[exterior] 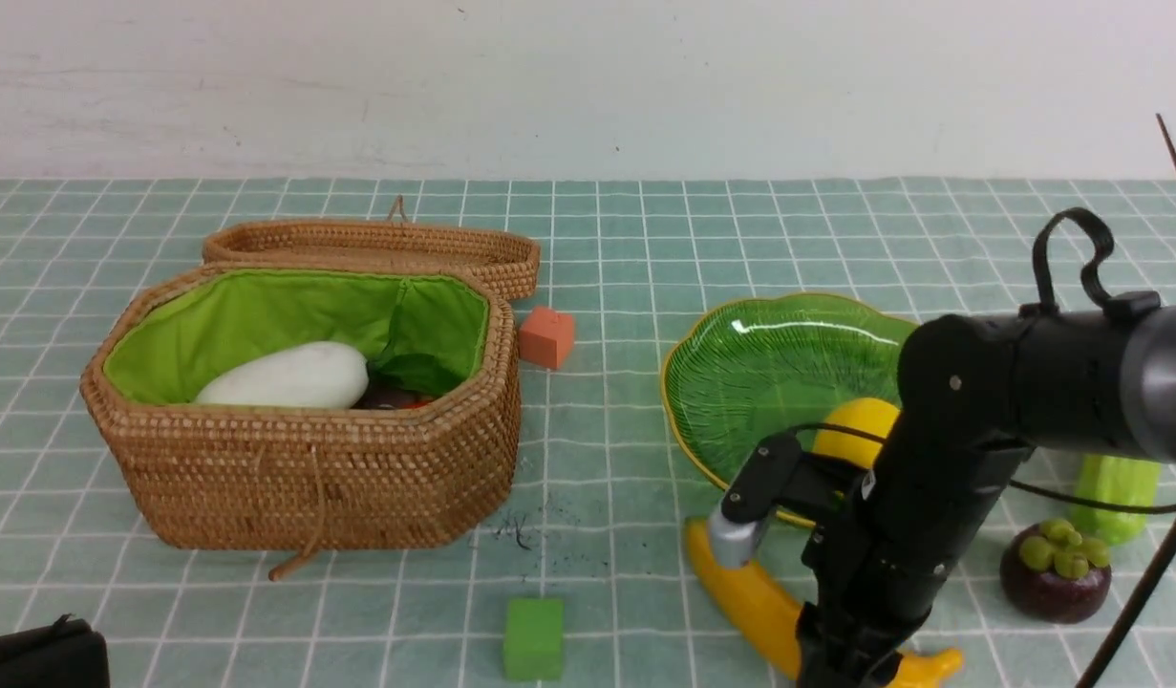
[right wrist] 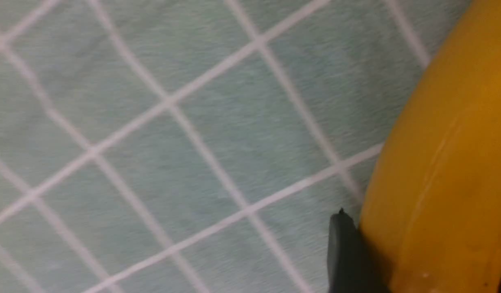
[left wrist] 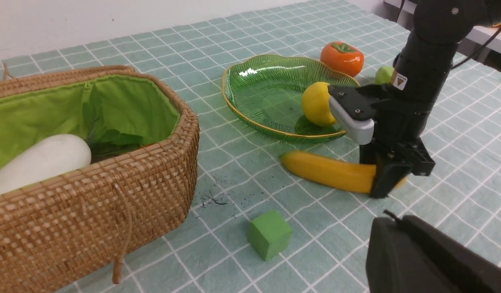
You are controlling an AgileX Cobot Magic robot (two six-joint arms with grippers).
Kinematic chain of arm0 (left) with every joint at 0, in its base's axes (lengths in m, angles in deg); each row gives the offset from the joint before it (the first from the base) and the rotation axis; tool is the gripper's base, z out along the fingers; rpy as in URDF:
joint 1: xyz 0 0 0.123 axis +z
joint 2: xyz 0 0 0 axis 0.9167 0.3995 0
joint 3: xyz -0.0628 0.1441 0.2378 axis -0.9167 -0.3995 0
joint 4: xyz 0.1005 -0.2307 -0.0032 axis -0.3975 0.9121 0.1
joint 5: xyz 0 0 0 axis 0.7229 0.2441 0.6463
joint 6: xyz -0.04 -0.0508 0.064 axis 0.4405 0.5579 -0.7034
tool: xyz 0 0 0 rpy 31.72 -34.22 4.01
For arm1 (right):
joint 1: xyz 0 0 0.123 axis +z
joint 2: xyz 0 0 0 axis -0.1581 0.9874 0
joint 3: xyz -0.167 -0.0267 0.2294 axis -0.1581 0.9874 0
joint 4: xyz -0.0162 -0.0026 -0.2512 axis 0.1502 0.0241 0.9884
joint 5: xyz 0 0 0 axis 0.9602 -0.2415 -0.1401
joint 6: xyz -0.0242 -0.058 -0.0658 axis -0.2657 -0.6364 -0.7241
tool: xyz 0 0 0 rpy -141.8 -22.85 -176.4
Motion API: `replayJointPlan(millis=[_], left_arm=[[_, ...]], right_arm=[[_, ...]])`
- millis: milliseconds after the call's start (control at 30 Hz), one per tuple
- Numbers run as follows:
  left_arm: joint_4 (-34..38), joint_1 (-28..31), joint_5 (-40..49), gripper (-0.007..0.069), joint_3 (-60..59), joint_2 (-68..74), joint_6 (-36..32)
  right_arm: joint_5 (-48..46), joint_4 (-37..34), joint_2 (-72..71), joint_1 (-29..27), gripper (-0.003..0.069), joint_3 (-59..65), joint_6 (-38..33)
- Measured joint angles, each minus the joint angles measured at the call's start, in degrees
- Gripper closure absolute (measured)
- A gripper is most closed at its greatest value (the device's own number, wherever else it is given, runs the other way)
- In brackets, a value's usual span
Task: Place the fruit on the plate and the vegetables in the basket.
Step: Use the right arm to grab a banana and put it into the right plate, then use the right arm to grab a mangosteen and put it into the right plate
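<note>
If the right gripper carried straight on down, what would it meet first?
The right gripper straddles the banana, so its fingertips would probably meet the tablecloth just beneath; the remaining gap is unclear.

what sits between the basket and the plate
A small orange-red cube, close by the basket, toward its far corner; otherwise bare cloth up to the plate. The front view shows it.

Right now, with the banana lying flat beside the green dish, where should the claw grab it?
Across its thick middle, coming straight down from above. The banana lies flat on the cloth, long and narrow, easy to span across its width; the tapered ends would likely slip. The right claw straddles it so, nearer one end.
</note>
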Motion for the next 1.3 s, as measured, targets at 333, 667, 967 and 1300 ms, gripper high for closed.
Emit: replayJointPlan(millis=[333, 667, 967, 1300], left_arm=[[0.0, 0.0, -2.8, 0.0638, 0.0, 0.0, 0.0], [0.0, 0.0, -4.2, 0.0638, 0.0, 0.0, 0.0], [0.0, 0.0, -4.4, 0.0638, 0.0, 0.0, 0.0], [0.0, 0.0, -4.6, 0.0637, 0.0, 0.0, 0.0]], right_arm=[[8.2, -8.3, -8.2, -4.0, 0.034, -13.3, 31.5], [24.4, -15.8, 7.7, -11.0, 0.034, -17.2, 42.7], [22.0, -16.7, 10.4, -11.3, 0.017, -21.3, 38.6], [4.5, -7.6, 0.5, -11.3, 0.0182, -24.3, 40.7]])
